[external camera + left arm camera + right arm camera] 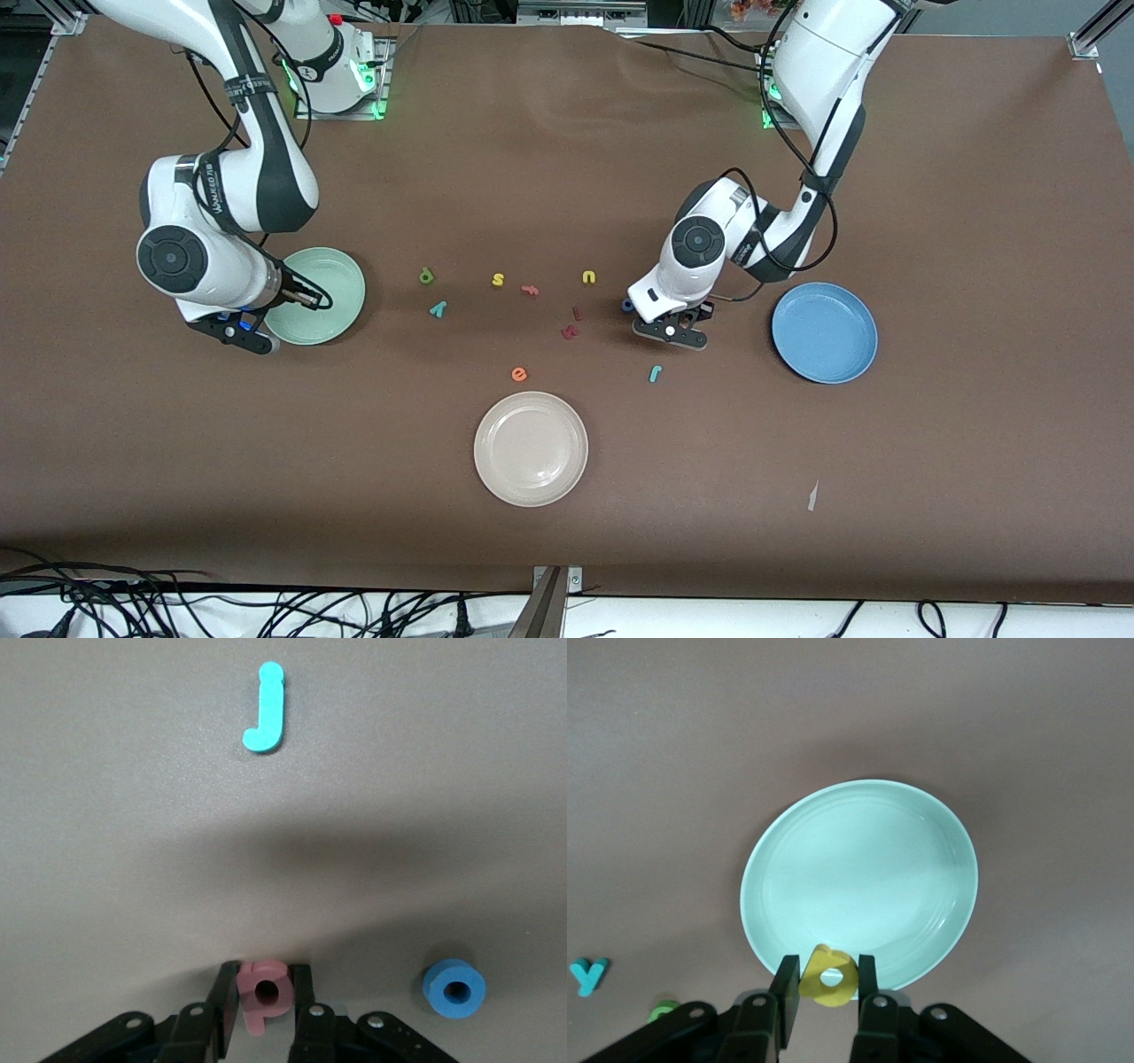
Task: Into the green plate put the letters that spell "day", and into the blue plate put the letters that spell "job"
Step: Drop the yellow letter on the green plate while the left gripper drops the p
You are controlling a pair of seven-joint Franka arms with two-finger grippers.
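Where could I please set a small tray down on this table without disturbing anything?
The brown table lies bare nearer the front camera than the round cream-white plate, and between the scattered foam letters and the arm bases. Between the mint-green plate and blue plate it is crowded.

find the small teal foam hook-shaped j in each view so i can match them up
Front view: the small teal foam hook-shaped j lies on the brown table, nearer the camera than the left gripper.
Left wrist view: the j lies flat near the top of the picture.
Right wrist view: not in it.
Shared landmark: the blue foam ring o, also in the front view, beside the left gripper.
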